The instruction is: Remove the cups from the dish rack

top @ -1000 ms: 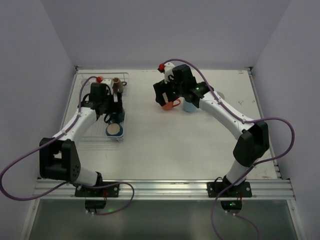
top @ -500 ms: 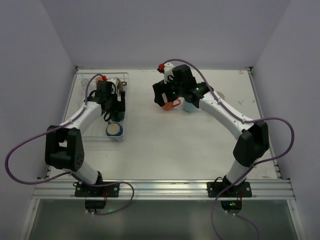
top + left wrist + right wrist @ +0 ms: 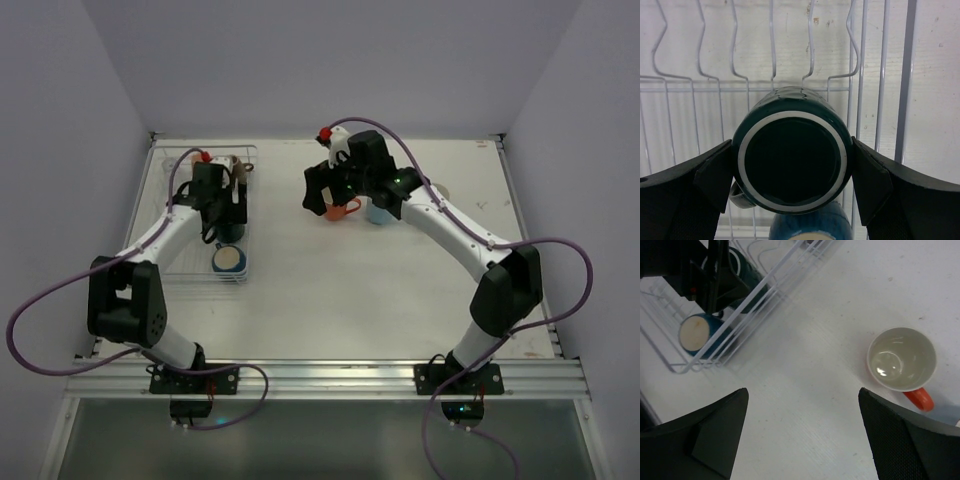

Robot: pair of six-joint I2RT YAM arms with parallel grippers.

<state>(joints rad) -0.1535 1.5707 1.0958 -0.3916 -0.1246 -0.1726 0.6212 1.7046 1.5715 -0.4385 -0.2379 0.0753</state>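
The dish rack (image 3: 190,240) stands at the back left. My left gripper (image 3: 226,207) reaches down into it, and in the left wrist view (image 3: 792,170) its pads press both sides of an upside-down dark green cup (image 3: 792,150). A navy cup (image 3: 229,260) stands upside down in the rack's near end, just below the green one (image 3: 805,230). A dark brown cup (image 3: 237,172) sits at the rack's far end. My right gripper (image 3: 318,193) hangs open and empty above the table (image 3: 802,405). An orange cup (image 3: 901,359) stands upright beside it, next to a light blue cup (image 3: 378,211).
The rack's wire tines (image 3: 772,50) rise just beyond the green cup. The rack's long wire edge (image 3: 765,300) runs across the upper left of the right wrist view. Grey walls close in the table on three sides.
My left gripper has stayed nearly in place over the rack and settled around the dark green cup. My right gripper has drawn slightly left, away from the orange cup.
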